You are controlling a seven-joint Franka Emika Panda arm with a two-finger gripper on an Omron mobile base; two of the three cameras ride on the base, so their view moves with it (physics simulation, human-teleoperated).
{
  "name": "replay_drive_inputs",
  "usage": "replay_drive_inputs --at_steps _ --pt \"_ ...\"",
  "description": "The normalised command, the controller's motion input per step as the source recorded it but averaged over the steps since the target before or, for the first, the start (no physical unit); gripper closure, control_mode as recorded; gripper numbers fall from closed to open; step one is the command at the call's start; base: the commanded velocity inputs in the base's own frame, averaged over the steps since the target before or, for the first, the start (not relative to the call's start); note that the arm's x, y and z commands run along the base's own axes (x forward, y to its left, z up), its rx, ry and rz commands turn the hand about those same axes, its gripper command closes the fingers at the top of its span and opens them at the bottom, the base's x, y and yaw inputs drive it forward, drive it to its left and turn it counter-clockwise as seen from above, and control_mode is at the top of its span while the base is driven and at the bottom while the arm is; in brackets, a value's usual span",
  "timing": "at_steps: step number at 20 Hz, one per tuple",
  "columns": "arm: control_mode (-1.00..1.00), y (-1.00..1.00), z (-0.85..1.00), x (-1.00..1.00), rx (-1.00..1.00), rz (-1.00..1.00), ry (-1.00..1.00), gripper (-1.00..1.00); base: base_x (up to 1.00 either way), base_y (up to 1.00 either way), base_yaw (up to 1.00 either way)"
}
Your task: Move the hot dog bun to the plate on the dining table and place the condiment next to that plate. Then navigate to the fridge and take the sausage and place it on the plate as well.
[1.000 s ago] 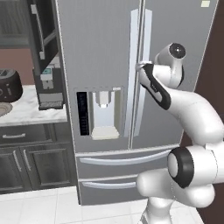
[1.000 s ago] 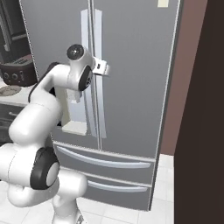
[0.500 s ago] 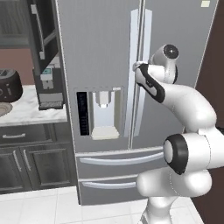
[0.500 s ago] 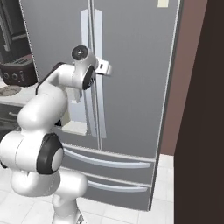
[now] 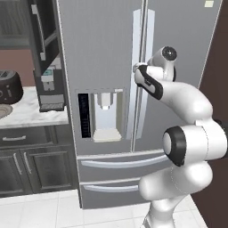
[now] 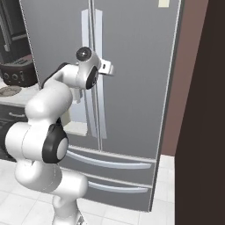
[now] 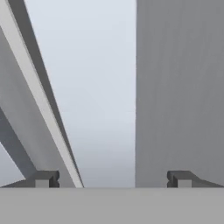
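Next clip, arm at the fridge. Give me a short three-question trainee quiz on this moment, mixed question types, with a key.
1. True or false: the tall grey stainless fridge has both upper doors shut.
2. Multiple choice: the dark two-finger gripper is (a) shut on a sausage, (b) open, its fingertips either side of the pale vertical door handle, (c) resting on the floor.
3. Fill in: left of the fridge, on the white marble counter, stands a black ______.

Key: 1 true; 2 b; 3 toaster.
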Motion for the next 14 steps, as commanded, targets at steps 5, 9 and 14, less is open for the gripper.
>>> replay_drive_inputs --at_steps 5,9,14 --pt "-1.00 0.00 -0.10 0.35 0.00 0.00 0.00 -1.00 0.00 0.00 0.00" --pt "-1.00 0.00 -0.05 0.32 0.00 0.00 0.00 -1.00 0.00 0.00 0.00" --pt "-1.00 0.00 -0.09 0.28 0.00 0.00 0.00 -1.00 0.00 0.00 0.00"
